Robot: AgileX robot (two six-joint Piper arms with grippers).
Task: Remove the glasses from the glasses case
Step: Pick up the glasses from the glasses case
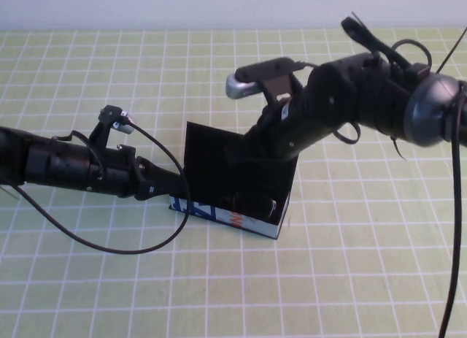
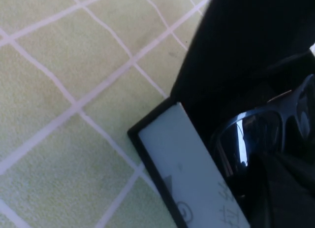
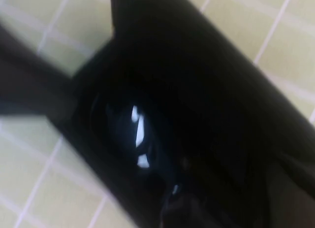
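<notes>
The glasses case (image 1: pixel 228 218) stands open at the middle of the mat, its black lid (image 1: pixel 208 157) raised at the back and its pale printed front facing me. The black glasses (image 1: pixel 257 204) lie inside it; a dark lens shows in the left wrist view (image 2: pixel 246 139) and glints in the right wrist view (image 3: pixel 138 134). My left gripper (image 1: pixel 174 186) is at the case's left end, touching it. My right gripper (image 1: pixel 255 153) reaches out above the case from the right, over the glasses, and is lost against the dark interior.
The case sits on a pale green mat with a white grid (image 1: pixel 350 279). A black cable (image 1: pixel 109 247) from the left arm loops over the mat in front of the case. The pale side of the case (image 2: pixel 182 174) fills part of the left wrist view.
</notes>
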